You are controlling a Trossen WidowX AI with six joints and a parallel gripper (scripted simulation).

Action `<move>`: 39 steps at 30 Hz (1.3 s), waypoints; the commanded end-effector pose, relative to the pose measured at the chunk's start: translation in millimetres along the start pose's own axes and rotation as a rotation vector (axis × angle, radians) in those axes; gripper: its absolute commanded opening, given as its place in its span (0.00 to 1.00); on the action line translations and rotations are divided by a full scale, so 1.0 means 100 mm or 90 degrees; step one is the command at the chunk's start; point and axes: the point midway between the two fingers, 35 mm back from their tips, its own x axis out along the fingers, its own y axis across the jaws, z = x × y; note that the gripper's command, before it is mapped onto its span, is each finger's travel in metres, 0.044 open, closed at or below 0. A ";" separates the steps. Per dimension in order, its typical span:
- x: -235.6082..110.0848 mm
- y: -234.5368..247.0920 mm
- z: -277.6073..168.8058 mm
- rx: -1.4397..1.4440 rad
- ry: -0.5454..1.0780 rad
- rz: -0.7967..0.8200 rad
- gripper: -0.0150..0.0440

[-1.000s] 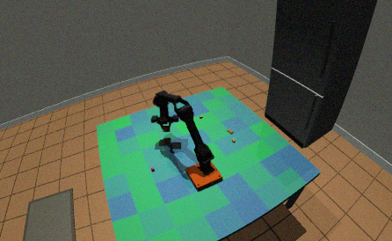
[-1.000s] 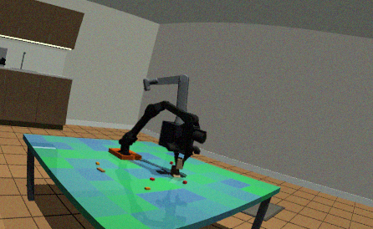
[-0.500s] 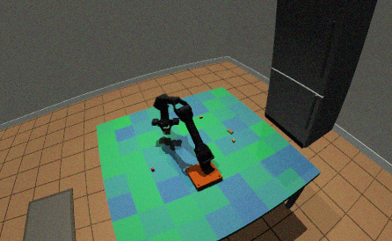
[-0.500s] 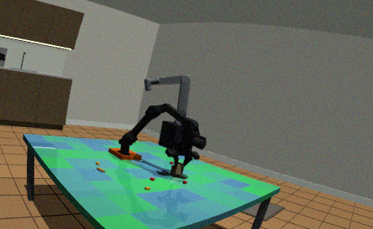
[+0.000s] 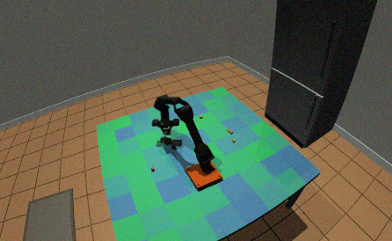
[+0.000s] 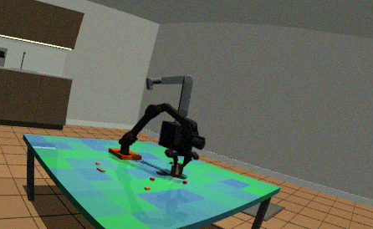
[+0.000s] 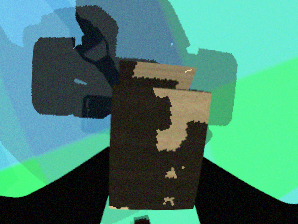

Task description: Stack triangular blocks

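My gripper [image 5: 167,128] [image 6: 176,164] [image 7: 152,156] is shut on a wooden triangular block, pointing down. In the wrist view the held block [image 7: 135,145] shows a dark brown face with pale lit patches, between the black fingers. The other triangular block [image 7: 165,71] shows only as a strip past the held block's far end, offset slightly to the left; the rest is hidden behind it. In the exterior view brown wood shows under the fingers, close to the table, but the two blocks cannot be told apart. Whether their sloped faces touch is hidden.
The patchwork table [image 5: 136,189] [image 6: 217,201] carries small pieces. A red one [image 5: 152,169] lies left of the arm's base. Orange pieces [image 5: 230,131] [image 5: 233,140] lie right of the arm. Other red pieces [image 6: 152,179] [image 6: 185,182] lie near the gripper, with an orange piece [image 6: 147,188] nearby.
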 end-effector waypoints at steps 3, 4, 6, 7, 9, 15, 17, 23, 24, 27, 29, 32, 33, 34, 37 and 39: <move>-0.01 0.01 0.00 0.001 0.000 -0.003 0.25; -0.01 0.01 0.00 0.001 0.000 -0.003 0.25; -0.01 0.01 0.00 0.001 0.000 -0.003 0.25; -0.01 0.01 0.00 0.001 0.000 -0.003 0.25; -0.01 0.00 0.01 0.002 0.000 -0.005 0.25; -0.01 0.01 0.01 0.002 0.000 -0.006 0.25; -0.01 0.01 0.01 0.002 0.000 -0.007 0.25; 0.00 0.01 0.01 0.003 0.000 -0.007 0.25; 0.00 0.01 0.01 0.003 0.000 -0.007 0.25; 0.02 0.01 0.02 0.003 -0.001 -0.007 0.25; 0.04 0.01 0.02 0.003 -0.001 -0.007 0.25; 0.05 0.01 0.02 0.003 -0.001 -0.007 0.25; 0.06 0.01 0.02 0.003 -0.001 -0.007 0.25; 0.07 0.01 0.03 0.003 -0.001 -0.007 0.25; 0.09 0.01 0.03 0.003 -0.001 -0.007 0.25; 0.10 0.01 0.03 0.003 -0.001 -0.007 0.25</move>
